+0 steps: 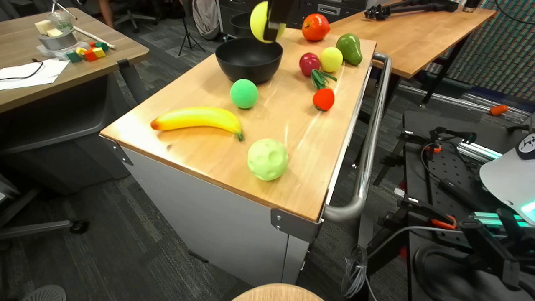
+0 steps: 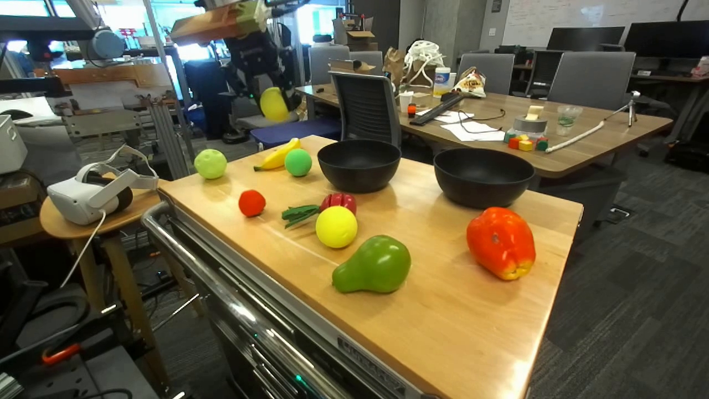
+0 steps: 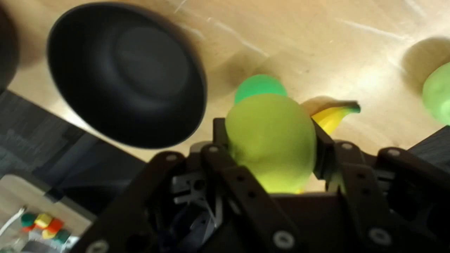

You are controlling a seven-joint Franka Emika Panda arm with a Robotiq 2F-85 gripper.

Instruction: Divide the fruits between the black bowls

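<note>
Currently jaws clamped on yellow-green fruit (image 3: pixel 270 144), aloft above desk (image 2: pixel 471 321); black bowls (image 2: pixel 359 169) stand side by side, green ball (image 1: pixel 244 94) near banana (image 1: pixel 196 118).

Hand (image 3: pixel 270 142) aloft, fingers (image 3: pixel 220 132) part-closed

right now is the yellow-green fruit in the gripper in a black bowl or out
Out: the gripper holds the yellow-green fruit, and in an exterior view it hangs in the air, apart from both black bowls.
</note>
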